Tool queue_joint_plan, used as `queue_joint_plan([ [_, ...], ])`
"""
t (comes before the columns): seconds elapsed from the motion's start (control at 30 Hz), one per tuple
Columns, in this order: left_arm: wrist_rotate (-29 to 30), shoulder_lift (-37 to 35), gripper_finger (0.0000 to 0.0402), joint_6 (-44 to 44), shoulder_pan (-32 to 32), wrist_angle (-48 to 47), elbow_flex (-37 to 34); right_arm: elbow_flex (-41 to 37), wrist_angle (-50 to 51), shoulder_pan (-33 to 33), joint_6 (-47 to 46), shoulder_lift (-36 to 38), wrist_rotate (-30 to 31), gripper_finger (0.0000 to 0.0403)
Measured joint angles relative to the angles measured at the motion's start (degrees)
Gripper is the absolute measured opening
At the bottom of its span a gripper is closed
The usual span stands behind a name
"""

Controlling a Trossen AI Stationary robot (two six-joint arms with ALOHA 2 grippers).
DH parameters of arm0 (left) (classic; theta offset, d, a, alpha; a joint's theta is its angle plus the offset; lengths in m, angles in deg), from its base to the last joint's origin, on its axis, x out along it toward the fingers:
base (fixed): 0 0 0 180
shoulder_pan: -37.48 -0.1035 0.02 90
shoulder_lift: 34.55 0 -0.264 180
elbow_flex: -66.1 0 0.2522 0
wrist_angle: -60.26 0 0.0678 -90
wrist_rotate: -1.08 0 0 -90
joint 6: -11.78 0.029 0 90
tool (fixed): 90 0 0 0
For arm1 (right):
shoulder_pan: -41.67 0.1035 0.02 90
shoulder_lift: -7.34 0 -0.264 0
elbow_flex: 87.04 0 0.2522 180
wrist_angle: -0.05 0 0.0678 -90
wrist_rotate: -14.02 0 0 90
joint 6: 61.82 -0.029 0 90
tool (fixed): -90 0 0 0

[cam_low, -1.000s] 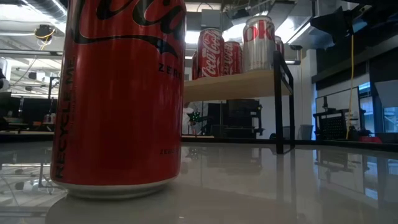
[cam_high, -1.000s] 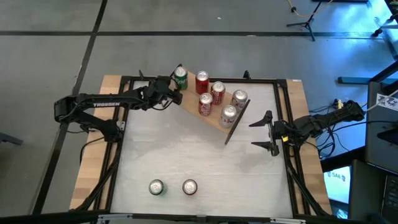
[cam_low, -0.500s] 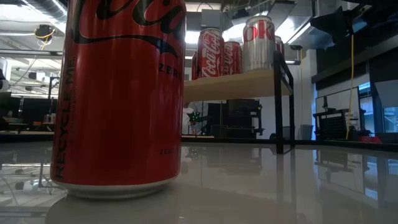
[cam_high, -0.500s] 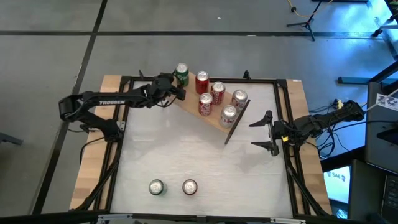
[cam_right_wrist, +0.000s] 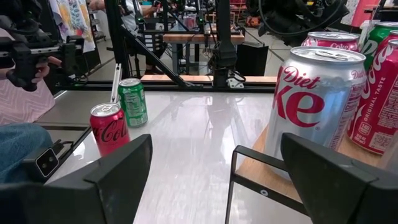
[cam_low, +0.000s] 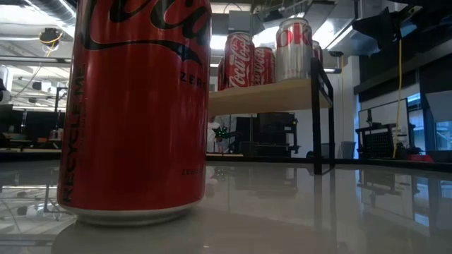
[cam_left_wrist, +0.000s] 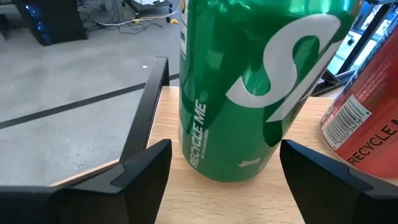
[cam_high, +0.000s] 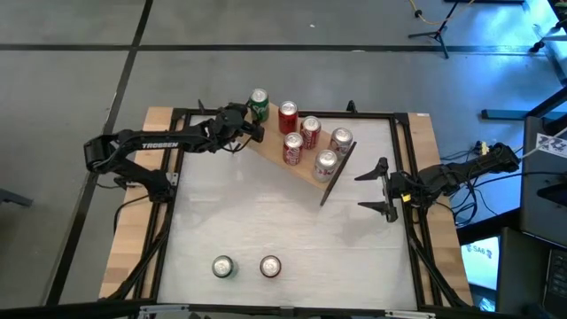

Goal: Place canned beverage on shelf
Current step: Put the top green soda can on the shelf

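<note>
At the shelf's (cam_high: pixel 306 164) far left end, the green can (cam_high: pixel 258 104) stands upright on the light-wood board. The left gripper (cam_high: pixel 252 133) sits just beside it, on the near side; fingers (cam_left_wrist: pixel 146 171) closed on the can, which shows between them in the left wrist view.

Shelf contents: green can plus five more cans — red can (cam_high: pixel 288 116) next to it, three other red-and-silver cans, and a Diet Coke can (cam_right_wrist: pixel 317 109) at the right end. All upright.

On the table (cam_high: pixel 283 226), near edge: a second green can (cam_high: pixel 222 266) and a red Coke can (cam_high: pixel 270 266), side by side, well apart from the shelf.

Right gripper (cam_high: pixel 379 188) waits at the table's right edge, fingers wide apart, holding nothing.

Change vs. one second ago: left gripper was around the green can; it still is. Can position unchanged over the last half second. Right arm unchanged.
</note>
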Motion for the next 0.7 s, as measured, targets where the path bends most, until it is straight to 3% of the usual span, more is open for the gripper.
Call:
queue_joint_plan([
  [0.3, 0.4, -0.2, 0.0290, -0.3, 0.6, -0.1, -0.1, 0.0, 0.0, 0.0, 0.0, 0.0, 0.0, 0.0349],
  [0.47, 4.3, -0.3, 0.0290, -0.5, 1.5, -0.2, -0.1, 0.0, 0.0, 0.0, 0.0, 0.0, 0.0, 0.0349],
  [0.7, 5.4, -0.3, 0.0290, -1.4, 1.6, -0.2, -0.1, 0.0, 0.0, 0.0, 0.0, 0.0, 0.0, 0.0349],
])
